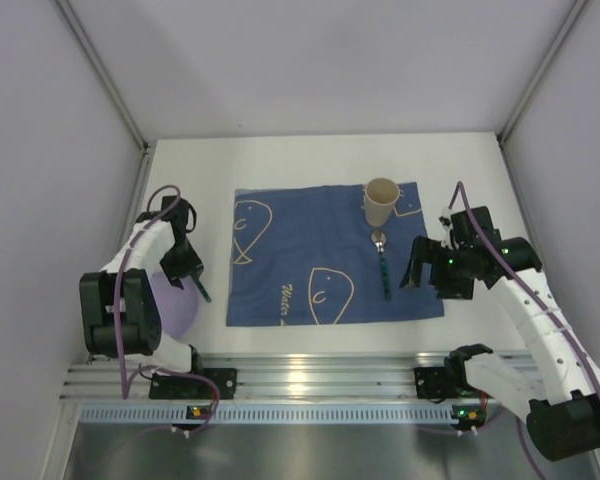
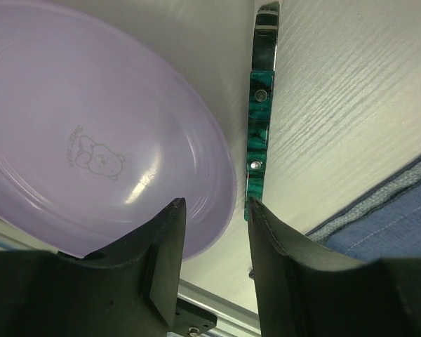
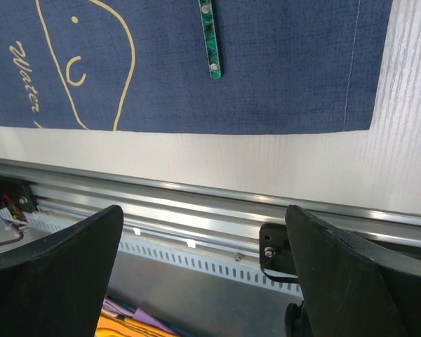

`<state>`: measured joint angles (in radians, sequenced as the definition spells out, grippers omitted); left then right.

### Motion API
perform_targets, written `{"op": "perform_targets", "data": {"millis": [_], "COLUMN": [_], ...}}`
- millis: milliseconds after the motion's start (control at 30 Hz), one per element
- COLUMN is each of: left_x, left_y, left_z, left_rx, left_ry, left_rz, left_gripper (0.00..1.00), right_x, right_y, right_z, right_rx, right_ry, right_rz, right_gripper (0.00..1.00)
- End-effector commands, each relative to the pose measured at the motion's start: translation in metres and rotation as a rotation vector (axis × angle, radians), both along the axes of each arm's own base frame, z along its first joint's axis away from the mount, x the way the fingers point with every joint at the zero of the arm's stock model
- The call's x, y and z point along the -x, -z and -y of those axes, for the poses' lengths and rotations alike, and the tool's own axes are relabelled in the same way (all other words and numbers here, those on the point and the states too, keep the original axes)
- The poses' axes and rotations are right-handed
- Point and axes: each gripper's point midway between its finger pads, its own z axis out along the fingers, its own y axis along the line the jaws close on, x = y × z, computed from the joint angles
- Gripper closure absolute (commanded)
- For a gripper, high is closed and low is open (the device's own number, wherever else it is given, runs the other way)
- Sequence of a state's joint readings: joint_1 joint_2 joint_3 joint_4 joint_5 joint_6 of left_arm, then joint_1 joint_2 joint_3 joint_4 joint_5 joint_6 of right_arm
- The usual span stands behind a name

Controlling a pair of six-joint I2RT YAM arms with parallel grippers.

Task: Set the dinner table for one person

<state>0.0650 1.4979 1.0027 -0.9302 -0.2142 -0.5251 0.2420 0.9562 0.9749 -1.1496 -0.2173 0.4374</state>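
L gripper (image 2: 215, 205) half-open, nothing clamped; R gripper (image 3: 203, 210) wide open, empty. Closing off-centre may shove utensil (image 2: 258, 126) into plate (image 2: 91, 140).

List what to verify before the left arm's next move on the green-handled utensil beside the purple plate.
1. Left gripper jaws apart, nothing between them: ok.
2. Green marbled-handle metal utensil on the matte white dinner table, centred between the jaws: not ok; its handle end sits at one fingertip.
3. Utensil apart from the round purple plastic plate: ok, a thin strip of table shows between.
4. Utensil type, knife or fork: cannot tell; its head is cut off.
5. Dark blue cloth placemat centre bare: ok; beige cup and green-handled spoon sit on its right side.
6. Right gripper open, holding nothing: ok.
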Motion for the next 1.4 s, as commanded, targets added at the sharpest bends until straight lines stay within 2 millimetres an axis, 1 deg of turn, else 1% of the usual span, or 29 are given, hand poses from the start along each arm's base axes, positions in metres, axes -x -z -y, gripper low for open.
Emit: {"op": "perform_targets", "data": {"millis": [0,100,233,367,433,467,500,533,633,667,700,767,800,833,867,900,933,967,1000,1033,1067,1100,1133,1167,1200,1233,1267,1300,1367], "left_x": [-0.005,-0.003,-0.004,-0.002,-0.001,-0.003,-0.011,-0.01,-0.036,-0.037,-0.058,-0.068,-0.086,-0.091,-0.092,-0.102,-0.105,-0.101,-0.107,-0.106,-0.098,-0.101,-0.096,-0.086,-0.089,-0.078,-0.075,-0.077,-0.068], "left_y": [0.014,0.029,0.04,0.047,0.045,0.041,0.032,0.024,-0.019,-0.031,-0.054,-0.07,-0.091,-0.097,-0.092,-0.105,-0.105,-0.094,-0.103,-0.099,-0.083,-0.088,-0.084,-0.064,-0.07,-0.051,-0.048,-0.056,-0.043], "left_z": [0.001,0.004,0.007,0.006,0.008,0.008,0.007,0.003,0.001,0.005,0.017,0.049,0.066,0.085,0.119,0.145,0.166,0.203,0.226,0.247,0.278,0.298,0.316,0.341,0.361,0.382,0.394,0.409,0.431], "left_rx": [0.013,0.035,0.051,0.049,0.057,0.059,0.051,0.027,-0.036,-0.054,-0.058,-0.054,-0.045,-0.026,-0.005,0.042,0.065,0.084,0.116,0.137,0.145,0.165,0.191,0.186,0.211,0.211,0.214,0.238,0.272], "left_ry": [0.008,0.006,0.001,0.0,0.004,0.009,0.015,0.022,0.065,0.088,0.12,0.204,0.231,0.24,0.31,0.313,0.339,0.407,0.411,0.442,0.503,0.521,0.553,0.605,0.626,0.672,0.684,0.698,0.723], "left_rz": [0.007,-0.017,-0.039,-0.064,-0.07,-0.063,-0.04,-0.049,0.03,0.017,0.084,0.089,0.153,0.168,0.143,0.189,0.194,0.172,0.208,0.207,0.17,0.187,0.173,0.131,0.161,0.118,0.119,0.15,0.13], "left_gripper": [0.54,0.57,0.63,0.87,0.96,1.0,1.0,1.0,1.0,1.0,1.0,1.0,1.0,1.0,1.0,1.0,1.0,1.0,1.0,1.0,1.0,1.0,1.0,1.0,1.0,1.0,1.0,1.0,1.0], "right_x": [-0.008,-0.009,-0.01,-0.011,-0.012,-0.012,-0.012,-0.012,-0.013,-0.013,-0.014,-0.014,-0.015,-0.016,-0.017,-0.017,-0.017,-0.017,-0.015,-0.015,-0.013,-0.011,-0.011,-0.007,-0.006,-0.005,-0.003,-0.002,0.002], "right_y": [-0.002,-0.001,-0.001,0.001,0.001,0.001,0.001,0.002,0.003,0.002,0.003,0.004,0.004,0.004,0.003,0.002,0.001,0.0,0.0,0.0,0.0,0.0,-0.001,0.0,0.0,0.0,-0.002,-0.002,-0.003], "right_z": [-0.004,-0.004,-0.004,-0.004,-0.003,-0.003,-0.003,-0.003,-0.003,-0.003,-0.002,-0.001,0.001,0.002,0.004,0.005,0.006,0.007,0.008,0.009,0.01,0.012,0.013,0.014,0.014,0.014,0.014,0.014,0.016], "right_rx": [0.005,0.009,0.017,0.027,0.031,0.032,0.032,0.034,0.035,0.035,0.042,0.049,0.06,0.066,0.071,0.08,0.082,0.086,0.093,0.097,0.1,0.108,0.108,0.108,0.103,0.101,0.096,0.096,0.095], "right_ry": [-0.031,-0.036,-0.039,-0.045,-0.045,-0.043,-0.043,-0.045,-0.044,-0.044,-0.039,-0.041,-0.034,-0.031,-0.028,-0.023,-0.021,-0.021,-0.019,-0.017,-0.017,-0.014,-0.014,-0.004,-0.003,-0.002,0.003,0.002,0.01], "right_rz": [0.04,0.037,0.038,0.032,0.033,0.03,0.033,0.031,0.032,0.035,0.033,0.032,0.033,0.036,0.041,0.048,0.048,0.053,0.048,0.049,0.053,0.05,0.055,0.054,0.057,0.058,0.067,0.065,0.062], "right_gripper": [0.0,0.0,0.0,0.0,0.0,0.0,0.0,0.0,0.0,0.0,0.0,0.0,0.0,0.0,0.0,0.0,0.0,0.0,0.0,0.0,0.0,0.0,0.0,0.0,0.0,0.0,0.0,0.0,0.0]}}
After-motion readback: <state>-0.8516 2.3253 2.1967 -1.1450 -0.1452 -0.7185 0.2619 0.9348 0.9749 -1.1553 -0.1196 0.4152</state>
